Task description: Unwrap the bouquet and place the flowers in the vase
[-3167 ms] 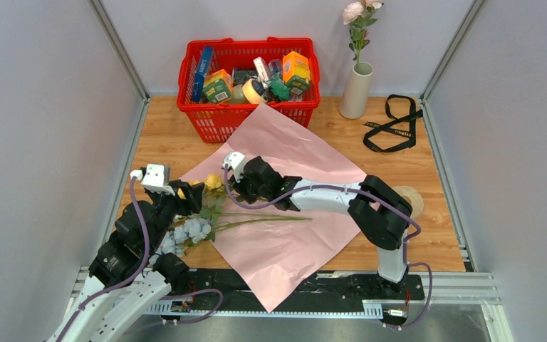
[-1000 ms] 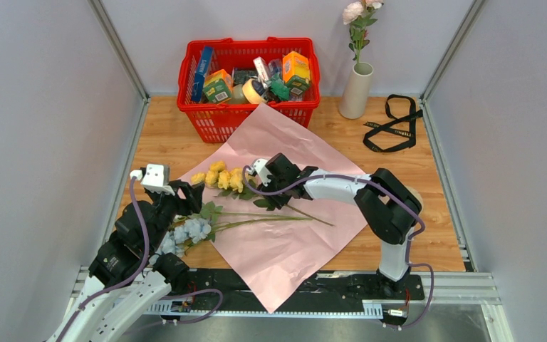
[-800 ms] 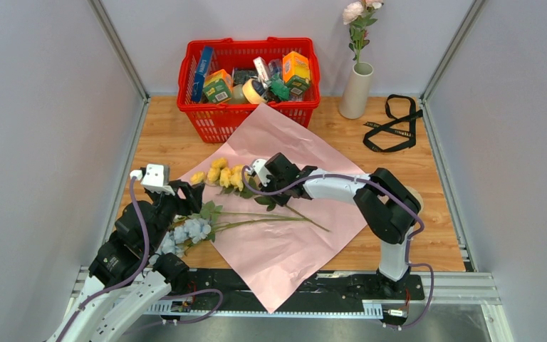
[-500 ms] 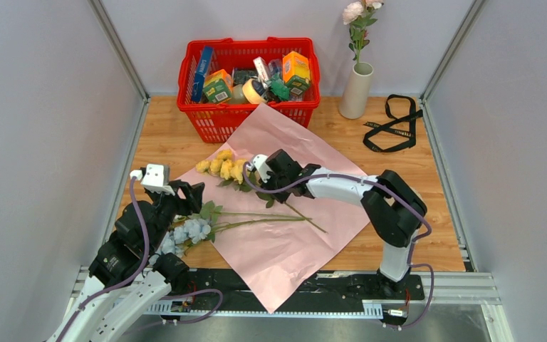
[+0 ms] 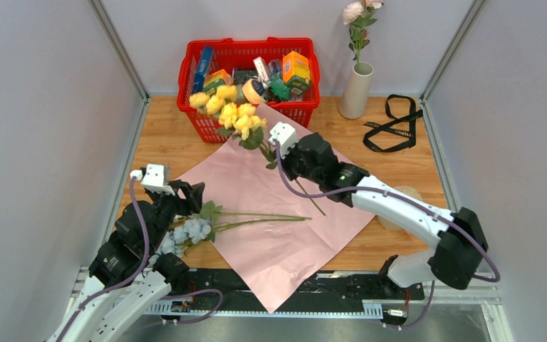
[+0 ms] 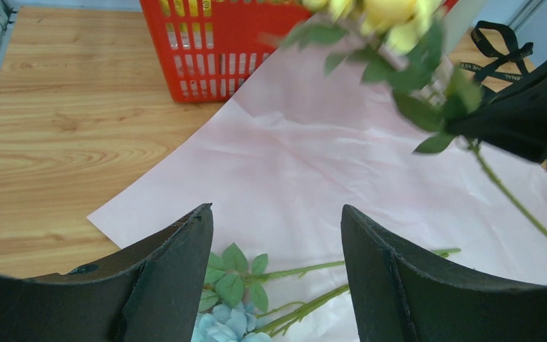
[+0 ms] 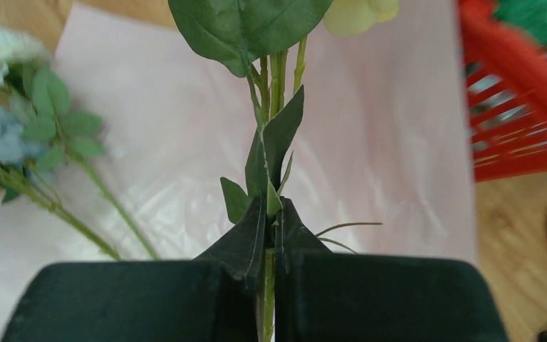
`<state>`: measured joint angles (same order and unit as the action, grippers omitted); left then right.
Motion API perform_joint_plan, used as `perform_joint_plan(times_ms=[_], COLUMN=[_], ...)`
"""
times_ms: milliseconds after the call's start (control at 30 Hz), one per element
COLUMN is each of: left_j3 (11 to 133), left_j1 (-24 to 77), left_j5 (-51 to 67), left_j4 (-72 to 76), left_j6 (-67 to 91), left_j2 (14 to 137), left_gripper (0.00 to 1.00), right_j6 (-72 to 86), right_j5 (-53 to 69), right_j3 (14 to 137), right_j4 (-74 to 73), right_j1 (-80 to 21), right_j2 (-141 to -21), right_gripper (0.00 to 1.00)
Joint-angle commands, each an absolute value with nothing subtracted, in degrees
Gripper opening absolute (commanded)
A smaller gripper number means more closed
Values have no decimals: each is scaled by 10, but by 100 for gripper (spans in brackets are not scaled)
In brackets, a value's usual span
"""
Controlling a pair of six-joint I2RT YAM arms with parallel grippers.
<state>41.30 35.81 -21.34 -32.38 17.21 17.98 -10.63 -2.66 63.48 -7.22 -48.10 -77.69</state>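
Yellow blooms (image 5: 229, 112) on a thin leafy green stem, held up before the red basket (image 5: 295, 112) by my clamped right gripper (image 7: 271, 215); my left gripper (image 6: 276, 214) gapes empty above pink paper (image 5: 285, 221).

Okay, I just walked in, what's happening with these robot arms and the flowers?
The right gripper is shut on the stem of the yellow flowers, holding them in the air in front of the red basket. The left gripper hangs open above the blue flowers, which lie on the unfolded pink paper. The vase at the back holds only a pink flower.
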Motion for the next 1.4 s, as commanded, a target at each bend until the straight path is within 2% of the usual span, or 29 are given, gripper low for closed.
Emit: perform_joint_plan(times_ms=[0,200,433,667,800,967,1367], left_j3=[414,413,409,410,410,410,409], left_j1=[357,358,357,357,357,357,356], left_j5=[-207,-201,-190,-171,-163,-166,-170], left_j4=[-311,-310,-306,-301,-301,-301,-301], left_j6=[171,170,167,162,161,161,163], left_j2=[178,170,163,164,163,160,170], left_gripper=[74,74,74,74,74,74,74], right_j6=[-110,-142,-93,-76,-97,-4,17], right_j5=[-63,-62,57,100,142,192,218], right_j3=[626,622,669,724,735,813,993], right_j4=[102,307,464,600,777,929,893], right_j1=[-452,-392,-243,-125,-79,-14,19], right_j2=[-712,-694,-739,-862,-959,-1084,-1215], right_gripper=[0,0,0,0,0,0,0])
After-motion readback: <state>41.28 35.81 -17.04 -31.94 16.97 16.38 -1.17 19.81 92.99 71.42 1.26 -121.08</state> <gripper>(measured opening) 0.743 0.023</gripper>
